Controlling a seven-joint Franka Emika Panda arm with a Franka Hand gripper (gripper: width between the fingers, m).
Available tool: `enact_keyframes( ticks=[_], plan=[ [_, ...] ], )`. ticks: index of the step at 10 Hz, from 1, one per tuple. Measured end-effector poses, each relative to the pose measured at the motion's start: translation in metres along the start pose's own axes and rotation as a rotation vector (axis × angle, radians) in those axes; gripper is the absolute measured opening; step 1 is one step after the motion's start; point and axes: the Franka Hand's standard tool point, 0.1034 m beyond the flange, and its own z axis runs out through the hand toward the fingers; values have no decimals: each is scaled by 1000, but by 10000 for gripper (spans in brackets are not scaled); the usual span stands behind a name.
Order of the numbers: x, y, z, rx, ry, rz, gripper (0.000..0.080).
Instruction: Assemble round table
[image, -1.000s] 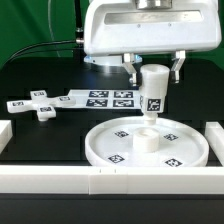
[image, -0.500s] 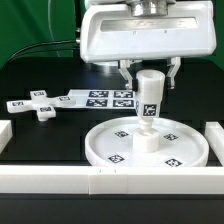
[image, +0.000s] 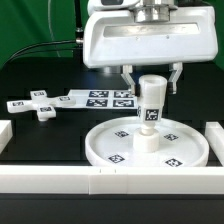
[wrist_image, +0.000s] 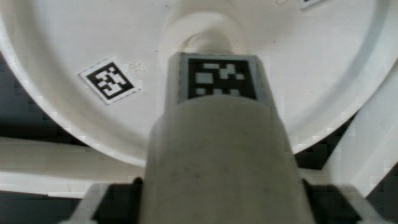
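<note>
The gripper (image: 152, 84) is clamped on the upper part of the leg (image: 150, 105), one finger on either side of it, and holds it roughly upright over the middle of the disc (image: 186, 150). The leg's lower end meets the raised centre of the disc. How deep it sits there I cannot tell; the wrist view shows only the leg (wrist_image: 217, 140) running down toward the disc (wrist_image: 98, 40).

The disc lies flat on the black table (image: 40, 135), near and to the exterior view's right. So the leg-to-disc joint looks under way, not finished. The cross-shaped piece (image: 42, 105) lies loose on the left (apparently untouched), just beside the marker board (image: 100, 98); fitting it remains.
</note>
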Motion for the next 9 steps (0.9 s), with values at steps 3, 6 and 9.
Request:
enact_keyframes(
  ticks=[3, 6, 9],
  plan=[
    [-4, 0, 5, 2, -9, 1, 409],
    [-8, -1, 10, 4, -20, 0, 409],
    [-8, -1, 11, -3, 1, -1, 409]
  ],
)
